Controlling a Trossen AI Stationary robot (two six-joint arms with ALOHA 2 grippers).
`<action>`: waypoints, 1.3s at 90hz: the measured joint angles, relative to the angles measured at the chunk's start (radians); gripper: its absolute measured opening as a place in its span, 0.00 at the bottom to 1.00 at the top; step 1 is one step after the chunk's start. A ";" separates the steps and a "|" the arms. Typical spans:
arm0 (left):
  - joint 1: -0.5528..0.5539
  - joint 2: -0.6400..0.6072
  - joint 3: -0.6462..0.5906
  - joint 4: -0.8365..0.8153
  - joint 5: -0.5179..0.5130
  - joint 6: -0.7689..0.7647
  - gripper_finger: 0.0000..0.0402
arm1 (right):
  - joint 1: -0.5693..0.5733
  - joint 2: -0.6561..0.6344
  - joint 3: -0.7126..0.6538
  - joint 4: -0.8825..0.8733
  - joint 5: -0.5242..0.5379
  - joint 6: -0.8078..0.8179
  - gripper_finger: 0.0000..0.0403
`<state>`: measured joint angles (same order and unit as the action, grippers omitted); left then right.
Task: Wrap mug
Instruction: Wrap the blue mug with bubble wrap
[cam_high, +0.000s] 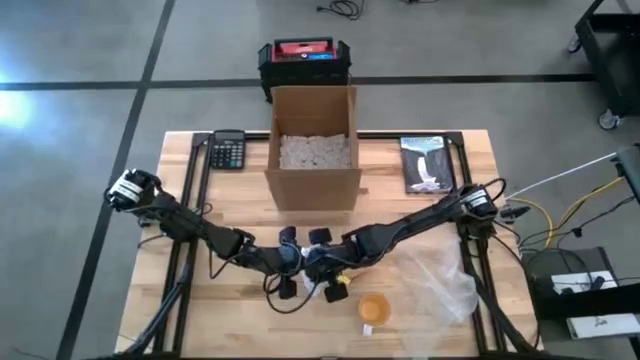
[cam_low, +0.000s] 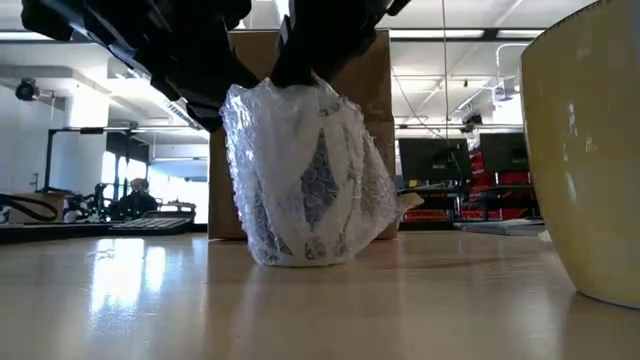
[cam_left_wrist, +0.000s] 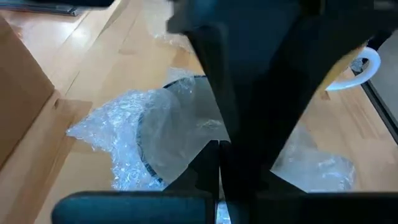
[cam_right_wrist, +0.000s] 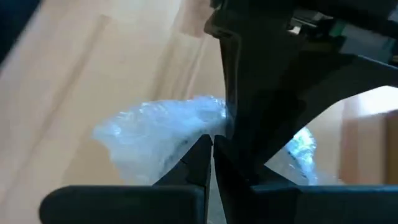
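A mug wrapped in clear bubble wrap (cam_low: 305, 185) stands on its base on the wooden table (cam_low: 300, 310), just in front of the cardboard box. In the left wrist view its dark rim (cam_left_wrist: 149, 152) shows through the wrap. My left gripper (cam_high: 291, 263) and my right gripper (cam_high: 324, 262) meet over it at the table's middle, both shut on the bubble wrap at the top of the bundle. A second, yellow mug (cam_high: 373, 309) stands unwrapped on the table to the near right. My left gripper pinches the bubble wrap's gathered top (cam_left_wrist: 196, 146) between its two fingers, coming from above and the left. The wrapped mug stays on the table below. My right gripper pinches a bunched fold of the wrap (cam_right_wrist: 186, 134) at the bundle's top, slanting down from the right.
An open cardboard box (cam_high: 312, 150) with white filler stands behind the mug. A calculator (cam_high: 228, 150) lies far left, a booklet (cam_high: 427, 165) far right. More clear wrap (cam_high: 440, 290) lies at the near right. A red-and-black case (cam_high: 303, 58) sits beyond the table.
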<state>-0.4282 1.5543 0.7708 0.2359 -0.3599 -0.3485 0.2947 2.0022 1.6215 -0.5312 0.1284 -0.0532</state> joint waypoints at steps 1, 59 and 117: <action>0.000 0.000 0.000 0.000 -0.001 0.000 0.00 | 0.000 0.002 0.000 0.001 0.006 0.000 0.02; -0.012 -0.201 0.001 -0.184 0.010 -0.049 0.00 | -0.015 0.005 -0.120 0.019 0.036 0.081 0.02; -0.016 -0.053 -0.010 -0.087 0.058 -0.026 0.00 | -0.020 -0.043 -0.128 0.002 0.015 0.083 0.02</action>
<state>-0.4446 1.5009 0.7605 0.1490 -0.3024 -0.3748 0.2744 1.9594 1.4935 -0.5293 0.1431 0.0299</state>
